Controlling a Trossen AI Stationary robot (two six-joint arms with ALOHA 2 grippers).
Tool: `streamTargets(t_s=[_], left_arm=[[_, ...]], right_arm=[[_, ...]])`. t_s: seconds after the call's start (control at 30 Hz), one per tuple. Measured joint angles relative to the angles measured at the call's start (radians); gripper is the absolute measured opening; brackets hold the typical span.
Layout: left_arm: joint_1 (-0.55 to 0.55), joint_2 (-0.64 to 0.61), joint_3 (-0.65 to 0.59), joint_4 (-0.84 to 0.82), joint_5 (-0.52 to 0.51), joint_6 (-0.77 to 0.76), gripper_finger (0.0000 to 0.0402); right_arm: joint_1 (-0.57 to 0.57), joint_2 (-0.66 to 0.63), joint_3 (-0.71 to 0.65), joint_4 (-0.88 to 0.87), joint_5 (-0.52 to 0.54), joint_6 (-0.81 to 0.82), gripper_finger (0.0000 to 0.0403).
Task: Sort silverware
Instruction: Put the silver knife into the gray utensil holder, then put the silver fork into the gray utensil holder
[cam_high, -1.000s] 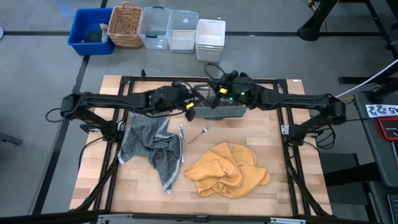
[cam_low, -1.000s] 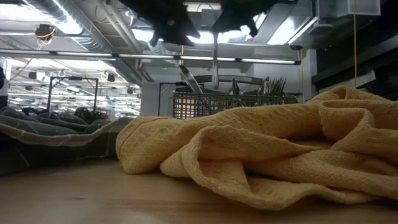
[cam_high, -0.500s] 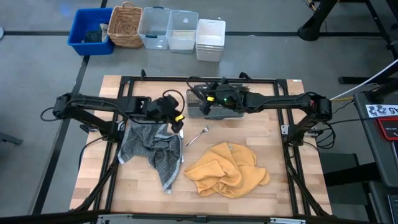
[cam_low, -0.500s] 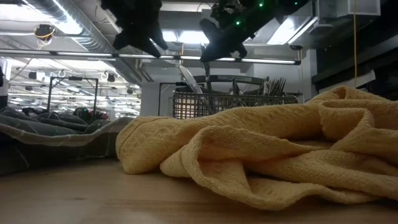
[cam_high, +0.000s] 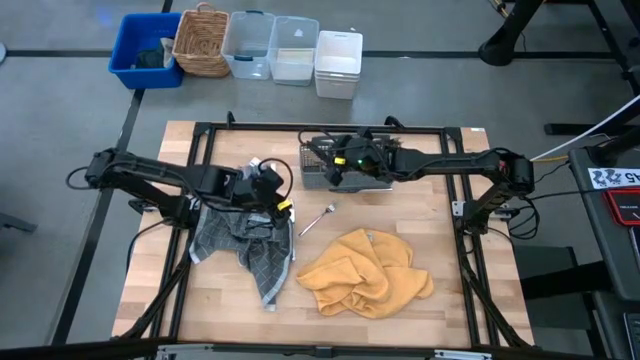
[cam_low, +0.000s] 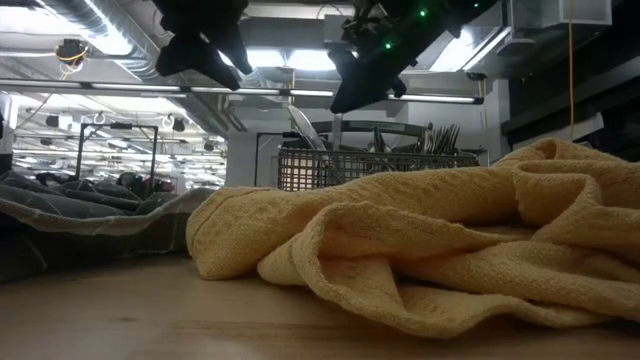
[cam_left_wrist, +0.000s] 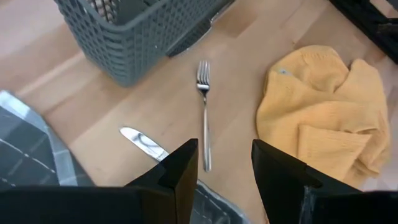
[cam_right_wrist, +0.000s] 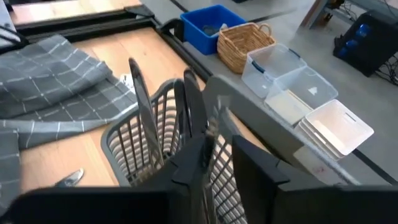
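The grey mesh caddy stands at the table's far middle with silverware upright in it. My right gripper hovers just above the caddy's left part, open. A blurred silver piece stands right in front of its fingers and reaches down into the caddy. My left gripper is open and holds nothing. It hangs over the edge of the grey checked towel, above a fork and a knife that lie flat on the wood. My right gripper stands with its fingers on either side of the silver piece's upper end, slanting down from the table's right. Blur hides whether the fingers touch it. The piece is upright, its lower part inside the caddy.
A crumpled yellow towel lies near the table's front middle, right of the grey one. Behind the table on the floor stand a blue bin, a wicker basket, clear boxes and a white box.
My left gripper has gone from beside the caddy toward the table's near edge, tipping downward and rolling, to above the fork and knife. My right gripper has sunk toward the caddy. The silver piece that hung below it now reaches down into the caddy.
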Motion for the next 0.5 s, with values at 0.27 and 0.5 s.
streamTargets(t_s=[0.27, 0.5], left_arm=[[-0.009, 0.050, 0.000, 0.003, -0.001, -0.194, 0.0138], [0.000, 0.161, 0.000, 0.010, 0.063, -0.271, 0.0138]], right_arm=[[0.000, -0.041, 0.000, -0.057, -0.005, -0.009, 0.0117], [0.000, -0.146, 0.000, -0.159, -0.015, -0.009, 0.0116]])
